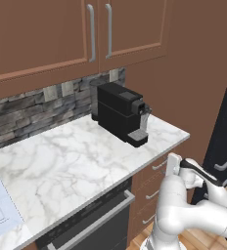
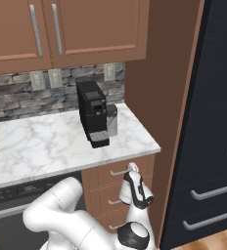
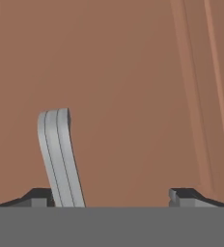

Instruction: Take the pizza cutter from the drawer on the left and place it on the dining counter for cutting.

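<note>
The drawer point(image 1: 152, 172) is the top one of a brown stack under the marble worktop, and it is shut. Its curved silver bar handle point(image 2: 119, 172) lies just left of my gripper's middle. In the hand view the drawer front point(image 3: 133, 87) is close ahead. The handle point(image 3: 58, 154) stands between my dark fingertips, close by the left one point(image 3: 39, 197), with a wide gap to the right one. My gripper point(image 3: 109, 197) is open with nothing gripped. The pizza cutter is hidden. The dining counter is out of view.
A black coffee machine point(image 1: 121, 117) stands on the marble worktop point(image 1: 61, 166) above the drawers. Two like drawers point(image 2: 116, 201) sit below the top one. A dark oven front point(image 1: 96, 222) is to the left, and a tall black fridge point(image 2: 211, 146) to the right.
</note>
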Robot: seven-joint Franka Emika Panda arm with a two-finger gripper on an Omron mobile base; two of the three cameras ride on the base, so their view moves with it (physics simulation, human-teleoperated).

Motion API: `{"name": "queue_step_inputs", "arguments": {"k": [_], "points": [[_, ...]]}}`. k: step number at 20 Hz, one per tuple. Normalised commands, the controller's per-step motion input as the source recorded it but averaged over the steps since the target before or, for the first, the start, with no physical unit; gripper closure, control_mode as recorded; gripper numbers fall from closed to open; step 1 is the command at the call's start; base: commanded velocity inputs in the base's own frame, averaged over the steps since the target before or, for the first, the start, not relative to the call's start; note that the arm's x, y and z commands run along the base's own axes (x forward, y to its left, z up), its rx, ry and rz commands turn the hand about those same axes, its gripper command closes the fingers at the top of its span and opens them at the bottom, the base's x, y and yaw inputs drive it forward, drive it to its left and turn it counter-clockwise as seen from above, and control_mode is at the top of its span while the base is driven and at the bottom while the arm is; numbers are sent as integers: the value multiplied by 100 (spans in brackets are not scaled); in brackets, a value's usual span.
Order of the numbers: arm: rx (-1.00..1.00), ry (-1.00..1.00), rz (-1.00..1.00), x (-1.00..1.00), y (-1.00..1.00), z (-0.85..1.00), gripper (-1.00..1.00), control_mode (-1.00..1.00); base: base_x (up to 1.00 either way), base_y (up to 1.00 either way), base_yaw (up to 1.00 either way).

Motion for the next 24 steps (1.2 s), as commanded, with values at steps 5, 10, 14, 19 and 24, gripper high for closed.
{"name": "queue_step_inputs", "arguments": {"k": [5, 10, 14, 19, 24], "points": [[0, 0, 0, 0, 0, 0, 100, -100, 0, 0, 0], [0, 0, 0, 0, 0, 0, 100, -100, 0, 0, 0], [0, 0, 0, 0, -2, 0, 100, -100, 0, 0, 0], [0, 0, 0, -63, -26, 0, 100, -100, 0, 0, 0], [0, 0, 0, -82, -39, 0, 100, -100, 0, 0, 0]]}}
